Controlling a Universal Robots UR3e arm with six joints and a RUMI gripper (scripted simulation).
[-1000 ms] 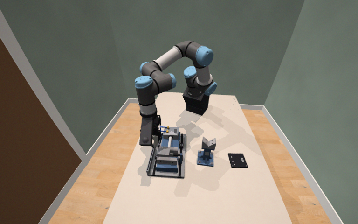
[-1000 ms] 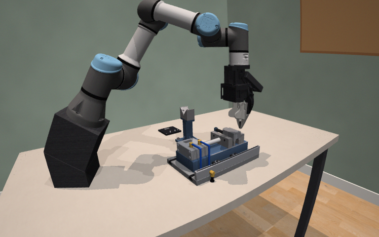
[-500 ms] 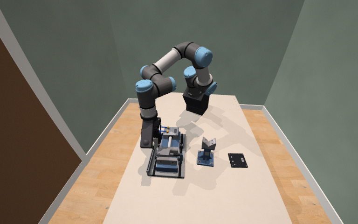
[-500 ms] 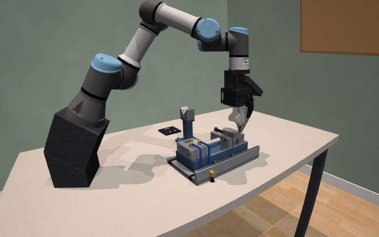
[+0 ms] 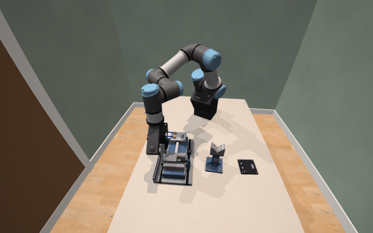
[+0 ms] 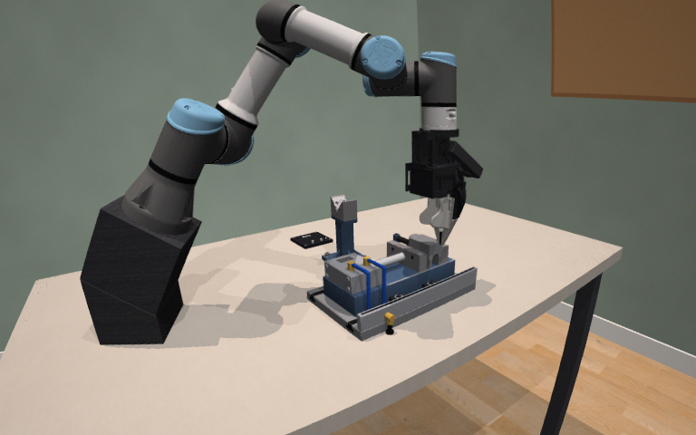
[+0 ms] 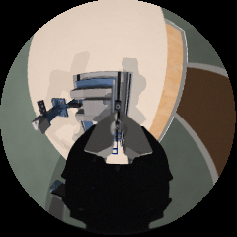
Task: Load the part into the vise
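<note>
Beside vise [image 5: 174, 174] [image 6: 400, 288] [image 7: 94, 83]: one pincer [image 6: 439, 238] [image 7: 118, 111], two fingers together; one V-block [image 5: 217, 149] [image 6: 344, 210] [image 7: 41, 123], one infeed plate [image 5: 247, 167] [image 6: 311, 239].

The grey part [image 5: 171, 157] [image 6: 422, 243] is seen between the open jaws of the blue-and-grey vise [image 5: 173, 174] [image 6: 338, 296]; its full seating cannot be made out. The grey V-block [image 5: 217, 149] [image 6: 343, 209] is held upright on a blue stand, between the vise and the flat black infeed plate [image 5: 247, 166] [image 6: 311, 239].

Robot arm [image 5: 174, 64] [image 6: 325, 32]: light-grey tubular links, dark-grey rounded joints with pale-blue caps, black angular gripper housing [image 6: 433, 164], and light-grey fingers [image 6: 445, 233] with tapered tips.
</note>
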